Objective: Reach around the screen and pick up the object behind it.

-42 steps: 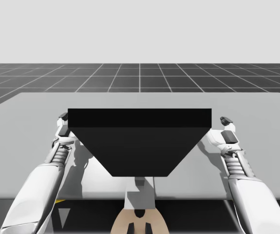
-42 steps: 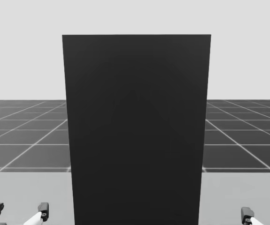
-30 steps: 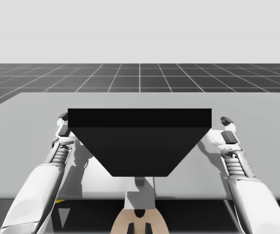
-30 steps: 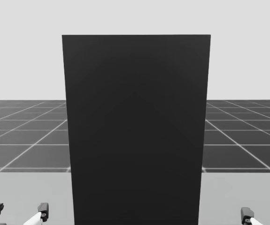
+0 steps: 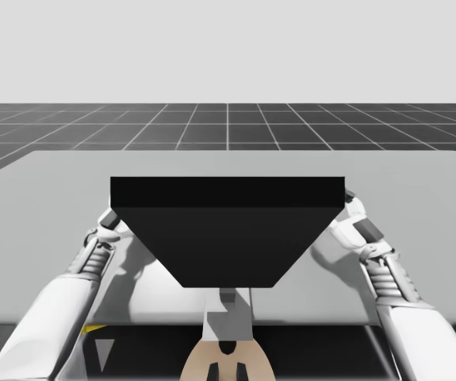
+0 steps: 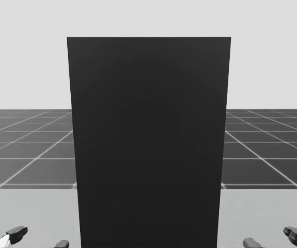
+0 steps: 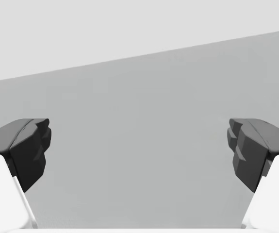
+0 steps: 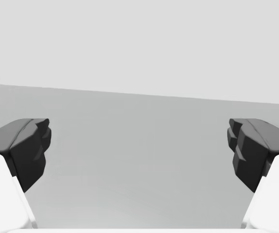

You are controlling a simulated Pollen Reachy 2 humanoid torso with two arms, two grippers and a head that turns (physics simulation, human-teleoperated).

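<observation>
Black flat upright screen [image 6: 148, 144] on the grey counter [image 5: 418, 182] hides the object behind it — left hand [image 7: 139, 145] and right hand [image 8: 139, 145] flank it, wide open, empty, mid-approach; next, curl one inward.

Both my white arms are stretched out forward and angled slightly inward, left arm [image 5: 57, 305] coming in on the left side and right arm [image 5: 418, 317] on the right. My left gripper [image 7: 139, 145] has its two dark fingers [image 7: 30, 145] spread wide apart. Same deal with my right gripper [image 8: 139, 145], fingers splayed wide and level with each other.
</observation>
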